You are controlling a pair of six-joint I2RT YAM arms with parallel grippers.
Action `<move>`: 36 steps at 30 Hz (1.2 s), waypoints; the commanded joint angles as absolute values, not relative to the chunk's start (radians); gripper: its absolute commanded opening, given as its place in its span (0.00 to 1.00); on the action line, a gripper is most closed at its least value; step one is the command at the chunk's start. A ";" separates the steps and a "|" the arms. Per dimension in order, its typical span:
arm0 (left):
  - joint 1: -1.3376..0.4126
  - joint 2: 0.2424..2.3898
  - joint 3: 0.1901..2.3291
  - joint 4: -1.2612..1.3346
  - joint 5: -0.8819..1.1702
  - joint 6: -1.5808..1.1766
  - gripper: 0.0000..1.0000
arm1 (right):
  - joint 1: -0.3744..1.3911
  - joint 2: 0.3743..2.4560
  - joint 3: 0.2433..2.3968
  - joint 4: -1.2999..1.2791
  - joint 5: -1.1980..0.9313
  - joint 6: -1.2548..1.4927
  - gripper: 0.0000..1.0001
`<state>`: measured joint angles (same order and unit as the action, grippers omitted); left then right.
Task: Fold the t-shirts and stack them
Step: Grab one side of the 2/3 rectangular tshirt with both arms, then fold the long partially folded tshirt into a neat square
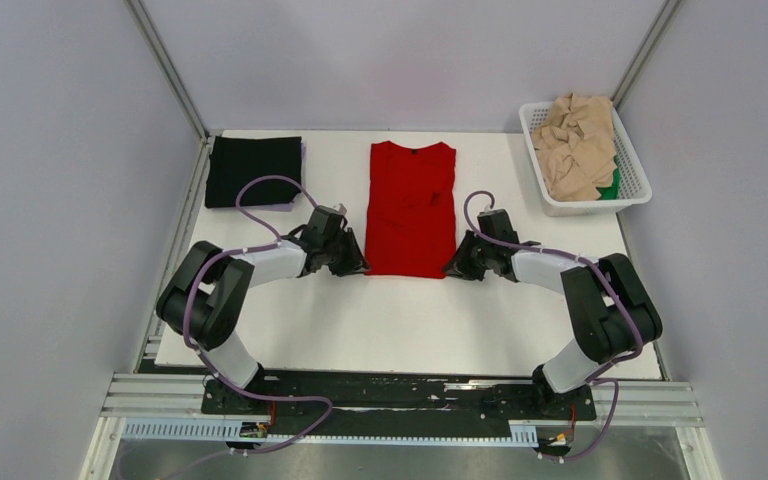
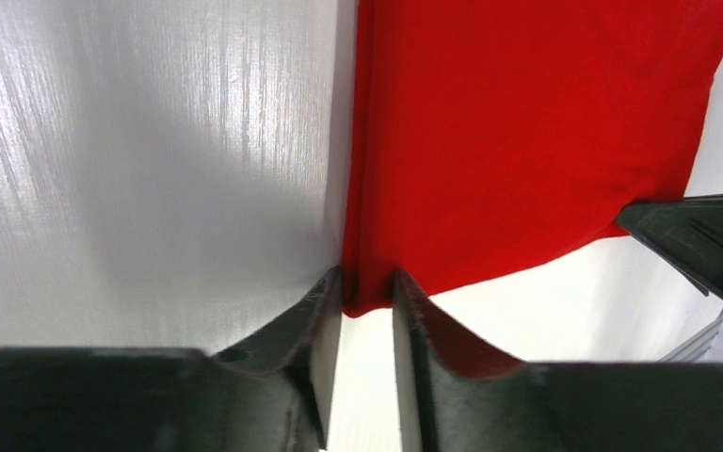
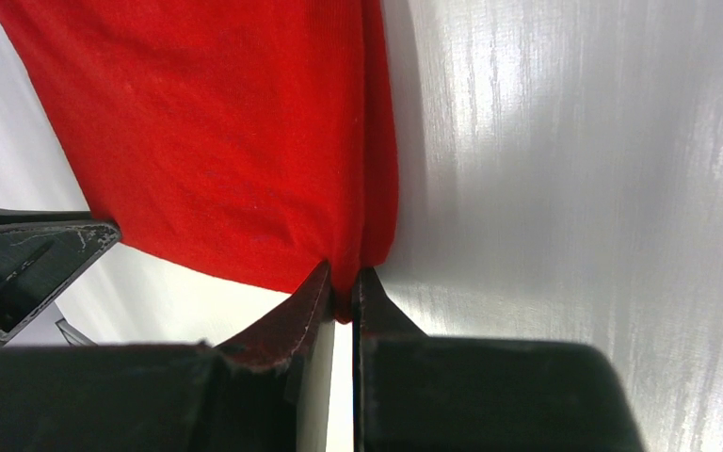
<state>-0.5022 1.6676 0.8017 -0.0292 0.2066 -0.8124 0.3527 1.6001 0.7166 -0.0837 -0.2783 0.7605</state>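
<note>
White table [image 1: 400, 320], basket [image 1: 636, 190] of beige t-shirts [image 1: 578, 145]

Saw my two arms: black joints, white link covers, purple cables looped along each; gripper fingers matte black.

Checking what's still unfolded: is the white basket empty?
No, the white basket holds crumpled beige shirts, with a bit of green shirt showing.

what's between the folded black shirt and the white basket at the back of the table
The red t-shirt lies between the black shirt and the basket, with bare table either side; the top view shows it.
</note>
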 commanded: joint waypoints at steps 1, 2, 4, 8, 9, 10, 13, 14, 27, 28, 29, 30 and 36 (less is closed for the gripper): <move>-0.546 1.716 0.782 -0.139 0.153 -0.813 0.00 | 0.370 1.597 0.668 -0.159 -0.226 0.748 0.05; -0.548 1.699 0.768 -0.128 0.151 -0.815 0.00 | 0.373 1.583 0.665 -0.166 -0.230 0.749 0.04; -0.552 1.655 0.751 -0.121 0.149 -0.808 0.00 | 0.381 1.546 0.656 -0.196 -0.242 0.747 0.02; -0.574 1.509 0.703 -0.186 0.119 -0.789 0.00 | 0.411 1.422 0.614 -0.281 -0.253 0.749 0.00; -0.585 1.480 0.690 -0.208 0.118 -0.786 0.00 | 0.418 1.388 0.603 -0.308 -0.265 0.751 0.00; -0.592 1.425 0.666 -0.222 0.116 -0.788 0.00 | 0.425 1.353 0.593 -0.338 -0.289 0.752 0.00; -0.615 1.289 0.609 -0.280 0.137 -0.808 0.00 | 0.453 1.235 0.543 -0.392 -0.352 0.758 0.00; -0.627 1.208 0.576 -0.282 0.157 -0.818 0.00 | 0.463 1.199 0.527 -0.396 -0.376 0.761 0.00; -0.695 0.734 0.615 -0.432 0.072 -0.855 0.00 | 0.529 0.911 0.565 -0.427 -0.559 0.774 0.00; -0.695 0.737 0.623 -0.414 0.054 -0.858 0.00 | 0.522 0.923 0.590 -0.427 -0.559 0.765 0.00; -0.695 0.749 0.640 -0.405 0.019 -0.859 0.00 | 0.514 0.938 0.614 -0.426 -0.563 0.753 0.00; -0.695 0.756 0.651 -0.391 -0.009 -0.857 0.00 | 0.502 0.958 0.644 -0.428 -0.570 0.732 0.00; -0.661 0.878 0.776 -0.329 -0.127 -0.794 0.00 | 0.406 1.106 0.805 -0.428 -0.597 0.670 0.00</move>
<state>-0.6868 0.8223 0.6769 -0.4217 -0.0223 -0.8364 0.4622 1.0348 0.6998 -0.4507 -0.5629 0.7292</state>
